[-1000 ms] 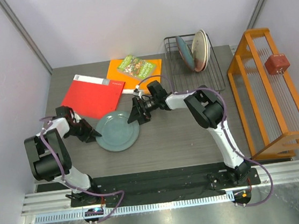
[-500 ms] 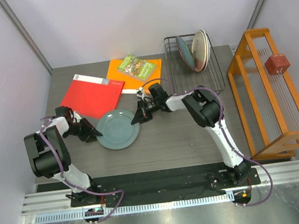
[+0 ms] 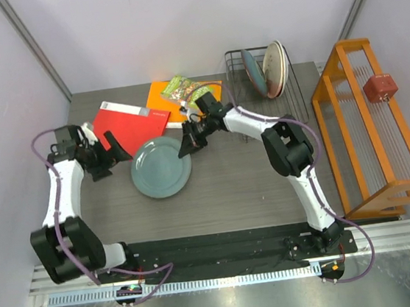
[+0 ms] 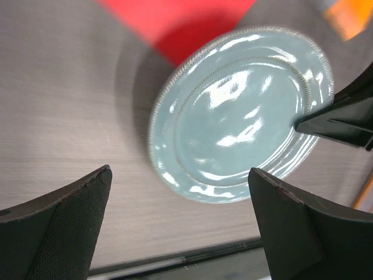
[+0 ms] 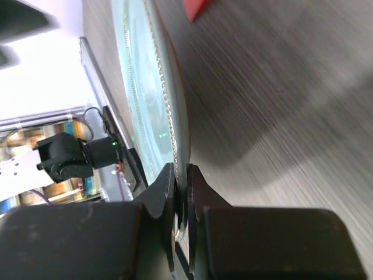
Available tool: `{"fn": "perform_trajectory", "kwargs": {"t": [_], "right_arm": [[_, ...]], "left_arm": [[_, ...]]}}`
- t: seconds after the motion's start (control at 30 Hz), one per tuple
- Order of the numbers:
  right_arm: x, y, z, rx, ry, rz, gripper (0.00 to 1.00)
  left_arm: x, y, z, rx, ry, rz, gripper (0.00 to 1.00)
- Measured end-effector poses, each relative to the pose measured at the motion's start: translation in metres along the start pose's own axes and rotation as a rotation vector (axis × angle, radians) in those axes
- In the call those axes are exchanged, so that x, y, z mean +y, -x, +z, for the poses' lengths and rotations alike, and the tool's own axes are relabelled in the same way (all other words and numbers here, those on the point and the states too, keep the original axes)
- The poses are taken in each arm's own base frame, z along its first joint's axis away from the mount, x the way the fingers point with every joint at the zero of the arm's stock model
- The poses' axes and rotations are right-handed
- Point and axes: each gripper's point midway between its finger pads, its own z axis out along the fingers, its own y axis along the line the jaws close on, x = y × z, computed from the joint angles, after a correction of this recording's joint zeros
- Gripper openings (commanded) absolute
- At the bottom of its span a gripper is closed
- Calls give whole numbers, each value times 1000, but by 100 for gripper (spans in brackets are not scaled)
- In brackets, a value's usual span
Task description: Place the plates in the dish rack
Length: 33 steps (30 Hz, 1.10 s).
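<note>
1. Grey counter (image 3: pixel 232 195): a grey-green plate (image 3: pixel 161 166) is gripped at its rim by the right jaws.
2. The left jaws are held wide, apart from it.
3. Other plates (image 3: pixel 269 68) are stood in the wire rack (image 3: pixel 274 112).

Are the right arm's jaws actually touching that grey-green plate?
Touching. The right wrist view shows the grey-green plate with its rim pinched between the right arm's jaws, one pressed against each face.
</note>
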Motion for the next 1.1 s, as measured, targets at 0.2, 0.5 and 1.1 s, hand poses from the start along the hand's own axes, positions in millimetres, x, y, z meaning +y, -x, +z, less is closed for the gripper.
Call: {"fn": "perform_trajectory", "kwargs": {"t": [0.2,0.5,1.1], "right_arm": [[32,65,-73,-121,-143,-179,1],[87,156,-204,-488,-547,-545,1],[15,214,-334,-792,-1347,-498,1]], "left_arm": [[-40,47,-59,-227,-30,228,99],[-76,28,-51,-192,-75,432,99],[-94,21,-60,-225,-116,478,100]]}}
